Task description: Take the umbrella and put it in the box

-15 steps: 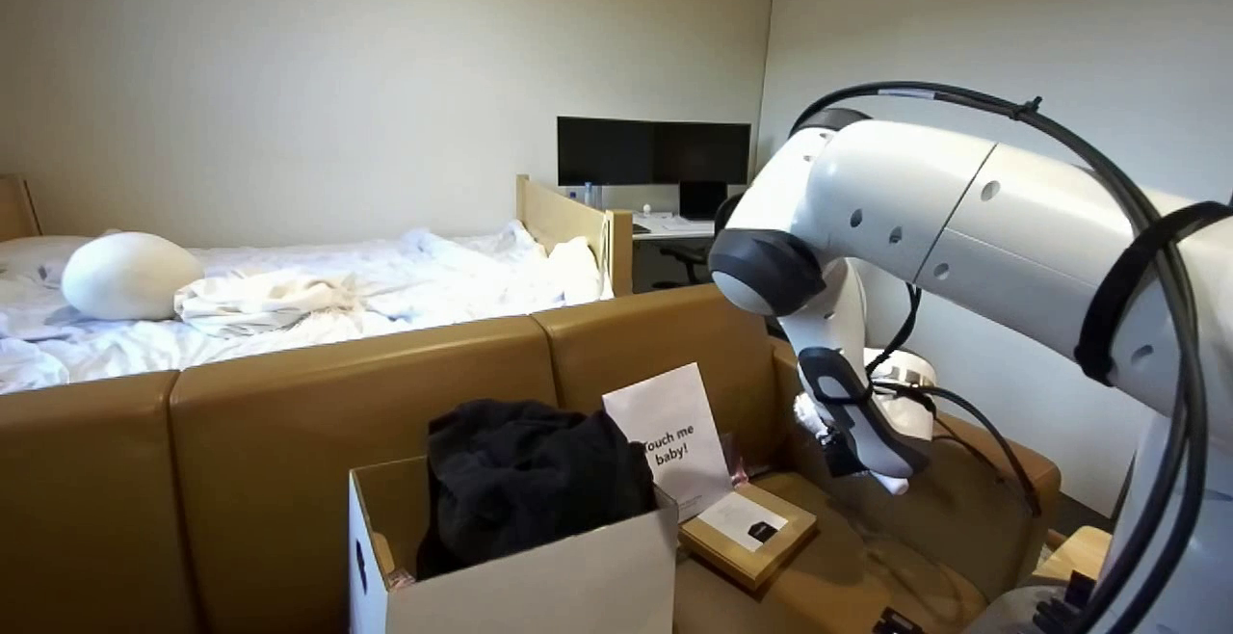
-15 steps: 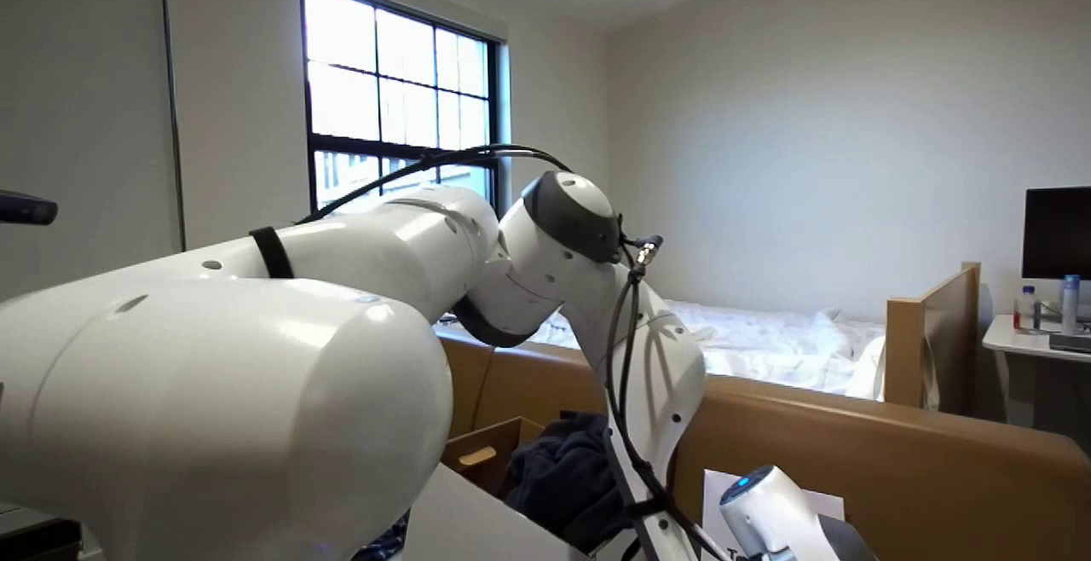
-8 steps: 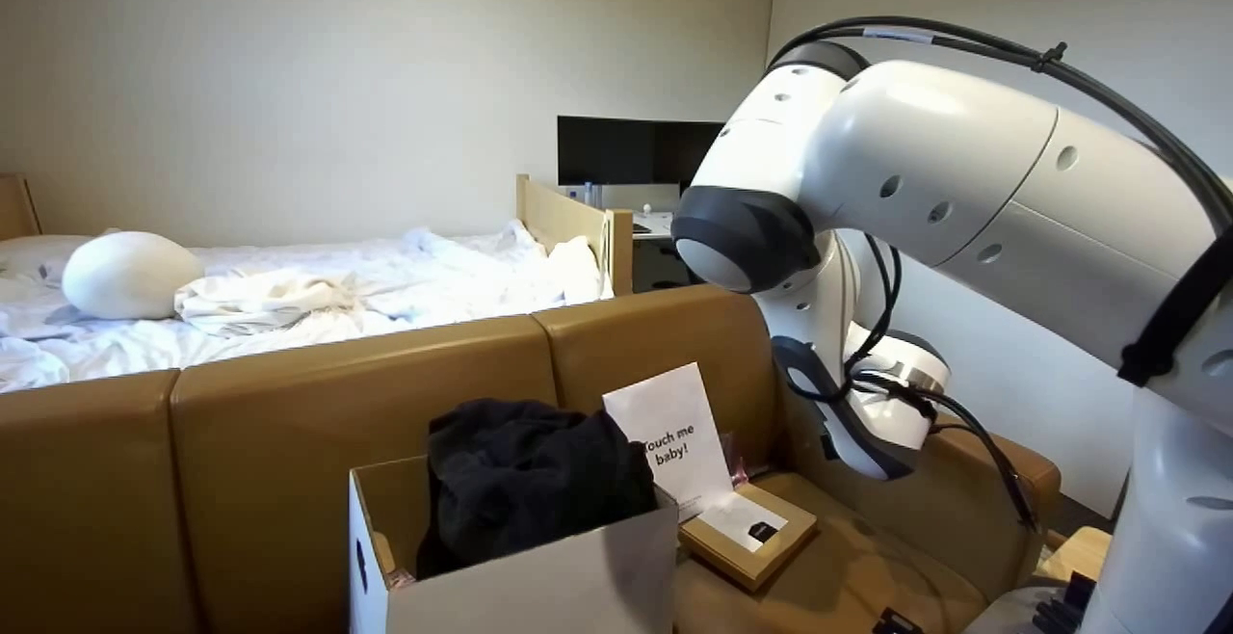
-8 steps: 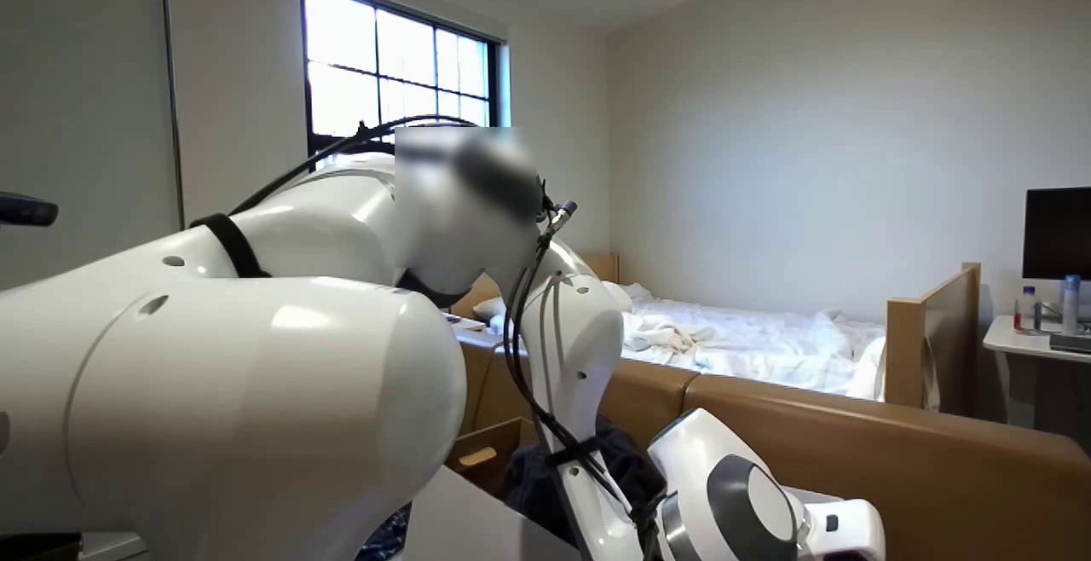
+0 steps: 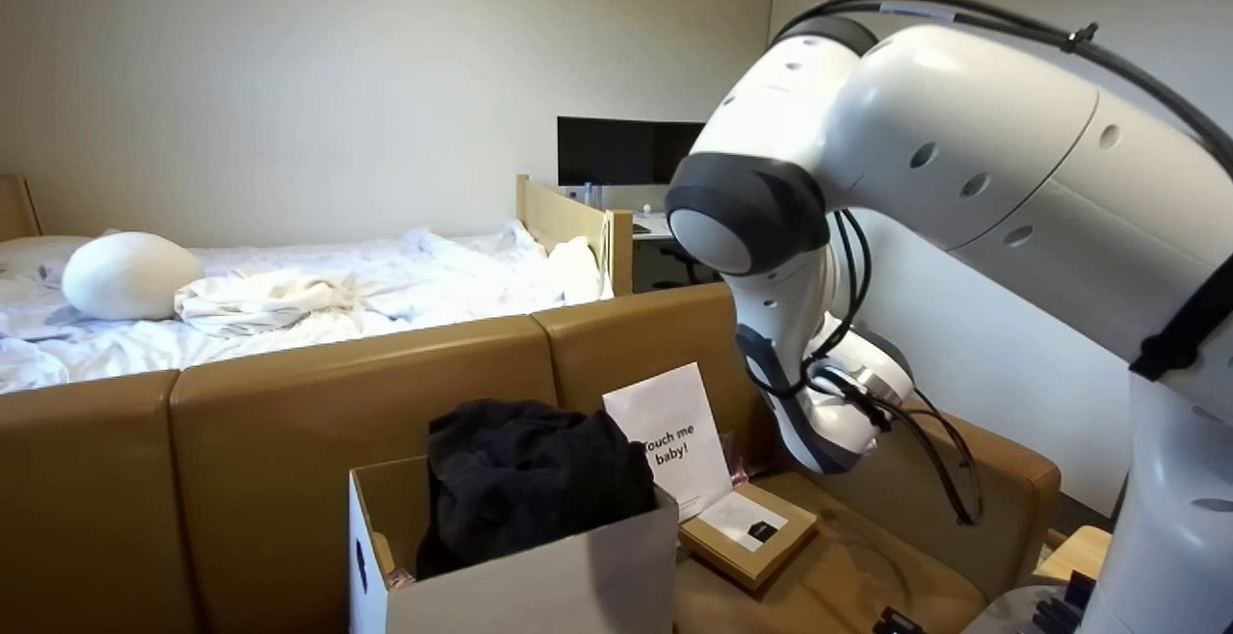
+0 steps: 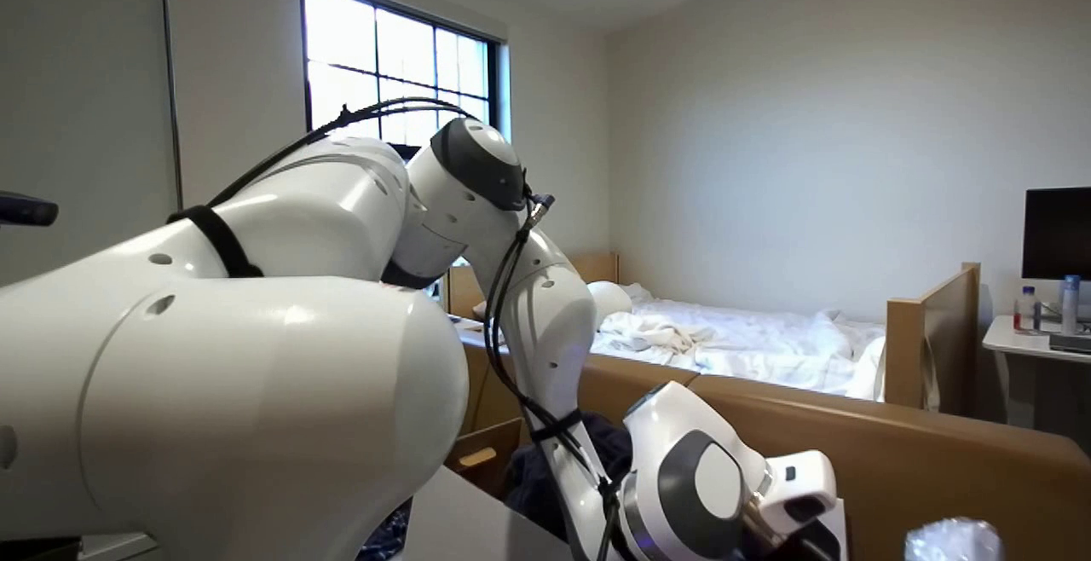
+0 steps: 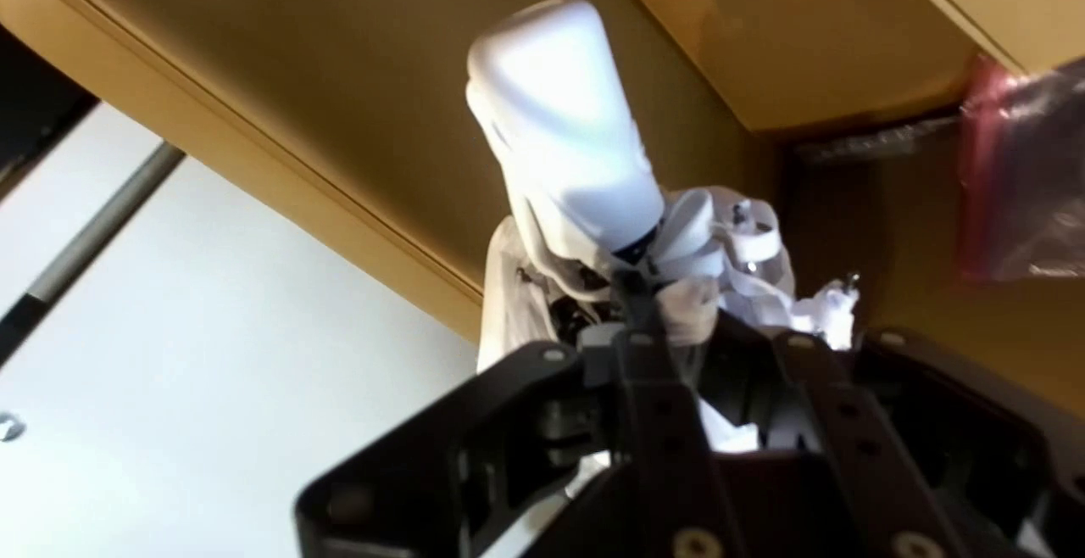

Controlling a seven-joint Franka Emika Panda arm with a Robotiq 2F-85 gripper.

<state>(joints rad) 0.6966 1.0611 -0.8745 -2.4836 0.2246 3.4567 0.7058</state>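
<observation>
Lower centre in an exterior view: box (image 5: pixel 539 586), piled high with dark cloth (image 5: pixel 539 475). Below centre of the wrist view: gripper (image 7: pixel 685 320), seemingly clamped on umbrella (image 7: pixel 564 142) (white, blunt end toward the top). Could slide off that cloth once let go; could also snag on the box beforehand, because of loose loops (image 7: pixel 754 244).

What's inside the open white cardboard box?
A bunched dark cloth rises above the rim of the open white cardboard box. Whatever lies beneath the cloth is covered, and the box's floor isn't visible.
</observation>
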